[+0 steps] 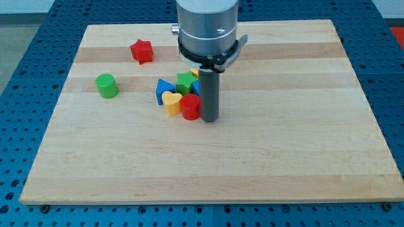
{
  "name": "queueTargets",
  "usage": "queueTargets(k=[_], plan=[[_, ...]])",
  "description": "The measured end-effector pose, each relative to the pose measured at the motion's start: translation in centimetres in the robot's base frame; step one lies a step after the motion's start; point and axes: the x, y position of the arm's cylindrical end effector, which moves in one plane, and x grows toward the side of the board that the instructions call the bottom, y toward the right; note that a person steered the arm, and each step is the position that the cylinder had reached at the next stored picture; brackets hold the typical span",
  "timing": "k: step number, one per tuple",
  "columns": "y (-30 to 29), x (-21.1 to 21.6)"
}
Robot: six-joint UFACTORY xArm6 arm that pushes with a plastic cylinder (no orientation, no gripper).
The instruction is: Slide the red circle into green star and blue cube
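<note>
The red circle (pixel 190 106) stands in a tight cluster near the board's middle. The green star (pixel 185 82) sits just above it. A blue cube (pixel 197 87) shows partly behind my rod, to the star's right. My tip (pixel 209 120) rests on the board, touching the red circle's right side. A yellow heart (pixel 171 101) touches the red circle's left side, and a blue triangle (pixel 164 88) lies left of the star. A bit of a yellow block (pixel 195 72) peeks out above the cluster, mostly hidden by the arm.
A red star (pixel 142 51) lies at the view's upper left. A green cylinder (pixel 106 86) stands at the left. The wooden board (pixel 284 157) sits on a blue perforated table. The arm's grey body (pixel 207 28) hides the board's top middle.
</note>
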Motion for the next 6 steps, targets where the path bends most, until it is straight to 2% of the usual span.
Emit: queueTargets(k=[1,2,3,6], plan=[[0.4,1.9],[-1.1,2.0],[-2.8,1.9],[-2.9,-0.3]])
